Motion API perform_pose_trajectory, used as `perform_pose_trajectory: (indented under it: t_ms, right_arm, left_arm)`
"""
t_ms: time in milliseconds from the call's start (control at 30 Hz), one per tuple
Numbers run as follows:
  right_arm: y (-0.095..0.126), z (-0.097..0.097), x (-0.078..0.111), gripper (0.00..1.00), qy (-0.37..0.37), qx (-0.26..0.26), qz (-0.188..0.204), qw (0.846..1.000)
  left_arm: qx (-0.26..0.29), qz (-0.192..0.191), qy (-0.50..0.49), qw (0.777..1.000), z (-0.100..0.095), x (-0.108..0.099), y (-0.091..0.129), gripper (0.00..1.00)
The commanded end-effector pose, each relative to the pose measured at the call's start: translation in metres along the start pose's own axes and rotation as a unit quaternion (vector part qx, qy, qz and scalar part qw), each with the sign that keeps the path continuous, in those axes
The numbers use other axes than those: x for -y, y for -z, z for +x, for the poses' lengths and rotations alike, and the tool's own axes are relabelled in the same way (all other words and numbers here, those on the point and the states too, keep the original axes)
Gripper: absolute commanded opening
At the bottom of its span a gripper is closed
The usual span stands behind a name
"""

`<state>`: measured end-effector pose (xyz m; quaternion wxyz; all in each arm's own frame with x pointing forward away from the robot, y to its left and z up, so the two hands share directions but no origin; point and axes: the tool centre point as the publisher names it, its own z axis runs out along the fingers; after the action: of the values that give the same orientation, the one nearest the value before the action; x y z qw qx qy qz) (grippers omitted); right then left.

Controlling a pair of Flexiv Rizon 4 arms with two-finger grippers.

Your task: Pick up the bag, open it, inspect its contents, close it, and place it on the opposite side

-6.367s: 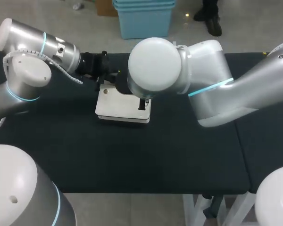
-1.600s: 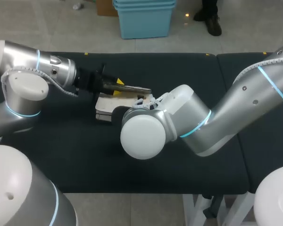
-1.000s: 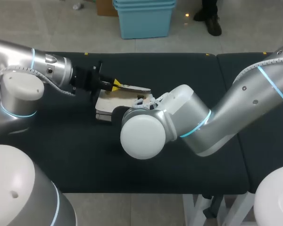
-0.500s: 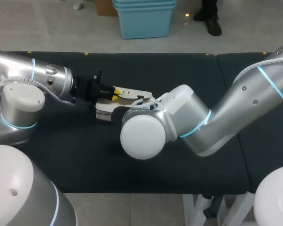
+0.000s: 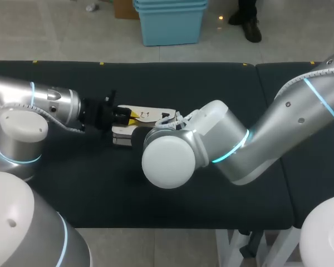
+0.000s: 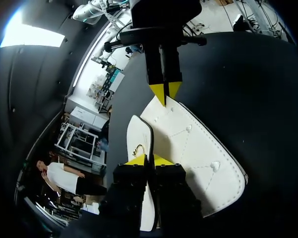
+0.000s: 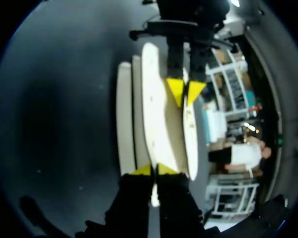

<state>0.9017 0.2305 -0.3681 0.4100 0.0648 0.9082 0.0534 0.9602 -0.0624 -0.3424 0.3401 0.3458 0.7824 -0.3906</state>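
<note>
The white quilted flap bag [image 5: 150, 113] is lying on the dark bench [image 5: 239, 94], directly between the two sets of fingers. The left fingers [image 6: 148, 159] are pinching one edge of its stitched flap [image 6: 188, 144], the tips nearly together with only the thin edge between them. The right fingers [image 7: 151, 170] are clamping the edge of the panel next to it just as narrowly, so the two pairs are facing each other across the gap. The flap is standing apart from that panel, so this is probably the opening step. To do it well, both pairs should be moving apart evenly, keeping the flap flat and lightly taut rather than buckling, and steering the gold clasp [image 6: 138, 148] just ahead of the left fingers clear of the body. Neither pair should be opening until the flap is well clear, or it may be springing shut
</note>
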Motion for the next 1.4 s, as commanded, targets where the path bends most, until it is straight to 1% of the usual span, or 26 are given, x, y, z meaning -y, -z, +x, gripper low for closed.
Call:
perform_pose_trajectory:
  t_ms: [33,100,133,167,200,233,267,333,400,433,500,533,800,967,1033,1133,1300,1400]
  right_arm:
    - [-0.002,0.001,-0.001,0.0,-0.001,0.003,0.002,1.0]
    - [-0.002,0.001,-0.001,0.0,-0.001,0.003,0.002,1.0]
    - [-0.002,0.001,-0.001,0.0,-0.001,0.003,0.002,1.0]
    - [-0.002,0.001,-0.001,0.0,-0.001,0.003,0.002,1.0]
    - [-0.002,0.001,-0.001,0.0,-0.001,0.003,0.002,1.0]
    - [-0.002,0.001,-0.001,0.0,-0.001,0.003,0.002,1.0]
    - [-0.002,0.001,-0.001,0.0,-0.001,0.003,0.002,1.0]
    - [-0.002,0.001,-0.001,0.0,-0.001,0.003,0.002,1.0]
    - [-0.002,0.001,-0.001,0.0,-0.001,0.003,0.002,1.0]
    - [-0.002,0.001,-0.001,0.0,-0.001,0.003,0.002,1.0]
    - [-0.002,0.001,-0.001,0.0,-0.001,0.003,0.002,1.0]
    - [-0.002,0.001,-0.001,0.0,-0.001,0.003,0.002,1.0]
    - [-0.002,0.001,-0.001,0.0,-0.001,0.003,0.002,1.0]
    - [-0.002,0.001,-0.001,0.0,-0.001,0.003,0.002,1.0]
    - [-0.002,0.001,-0.001,0.0,-0.001,0.003,0.002,1.0]
    - [-0.002,0.001,-0.001,0.0,-0.001,0.003,0.002,1.0]
    - [-0.002,0.001,-0.001,0.0,-0.001,0.003,0.002,1.0]
    - [-0.002,0.001,-0.001,0.0,-0.001,0.003,0.002,1.0]
  left_arm:
    - [0.011,0.002,-0.004,1.0,0.005,0.005,-0.002,0.0]
    - [0.01,0.002,-0.005,1.0,0.003,0.007,-0.006,0.0]
    - [0.01,0.0,-0.005,1.0,0.003,0.007,-0.008,0.05]
    - [0.01,-0.002,-0.006,1.0,0.001,0.007,-0.008,0.29]
    - [0.012,-0.005,-0.006,1.0,0.0,0.007,-0.008,0.43]
    - [0.013,-0.006,-0.005,1.0,-0.002,0.006,-0.007,0.47]
    - [0.015,-0.007,-0.005,1.0,-0.003,0.006,-0.006,0.47]
    - [0.018,-0.008,-0.007,1.0,-0.006,0.006,-0.003,0.45]
    - [0.02,-0.01,-0.009,1.0,-0.009,0.006,-0.001,0.39]
    - [0.021,-0.01,-0.01,1.0,-0.01,0.007,0.0,0.29]
    - [0.022,-0.01,-0.011,1.0,-0.011,0.007,0.001,0.06]
    - [0.022,-0.01,-0.012,1.0,-0.011,0.007,0.001,0.0]
    - [0.026,-0.008,-0.012,1.0,-0.006,0.011,0.005,0.0]
    - [0.015,-0.01,-0.012,1.0,0.002,0.01,0.002,0.0]
    - [0.012,-0.016,-0.006,1.0,0.005,0.008,0.001,0.0]
    - [0.012,-0.014,0.004,1.0,0.006,0.004,0.001,0.0]
    - [0.003,-0.006,-0.004,1.0,0.004,0.008,-0.004,0.0]
    - [0.002,-0.005,-0.002,1.0,0.003,0.004,-0.002,0.0]
